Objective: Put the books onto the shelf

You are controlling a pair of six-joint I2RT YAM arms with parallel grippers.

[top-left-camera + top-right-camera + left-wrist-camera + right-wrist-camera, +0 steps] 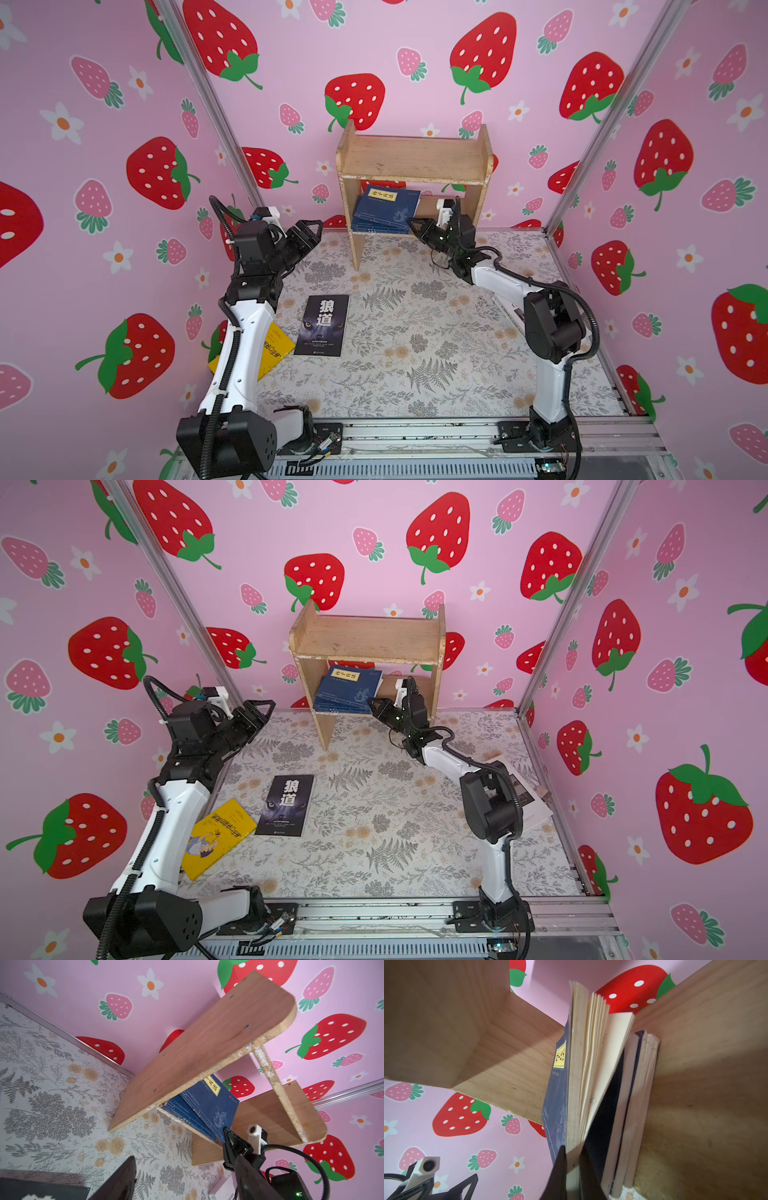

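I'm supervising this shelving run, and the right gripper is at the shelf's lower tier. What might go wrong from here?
The right gripper pinches only part of the top navy book's pages. The rest fan open, so pages may tear or slip.

That book leans tilted on the other navy books in the shelf. Released, it may slide.

The white book lies partly under the right arm, which might knock it.
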